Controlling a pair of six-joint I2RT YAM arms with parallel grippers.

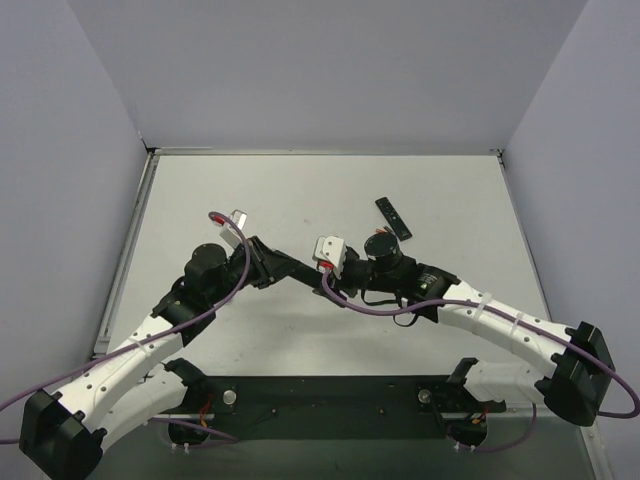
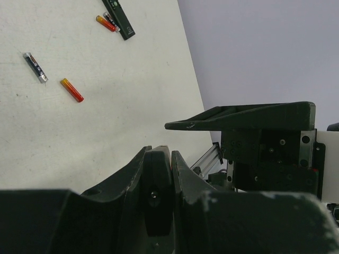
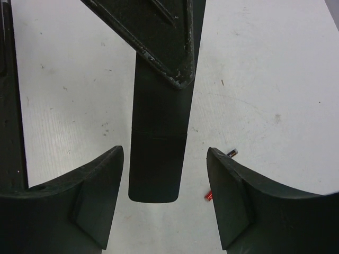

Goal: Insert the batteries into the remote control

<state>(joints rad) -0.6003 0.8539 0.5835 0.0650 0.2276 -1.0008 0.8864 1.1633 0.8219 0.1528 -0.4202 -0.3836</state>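
Both arms meet at mid-table [image 1: 200, 200], on the near side of the remote control [image 1: 393, 217].
The left gripper [image 2: 158, 159] is clamped on a flat black bar [image 3: 158, 132]. The right gripper [image 3: 165, 159] is open, its jaws straddling the bar without contact. A red battery [image 2: 105, 23] lies just beside the remote control, with an orange-red battery [image 2: 71, 90] and a dark grey battery [image 2: 35, 67] farther off.

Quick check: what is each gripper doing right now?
Left gripper: closed on a slim black piece.
Right gripper: open, straddling that piece with a gap on both sides.
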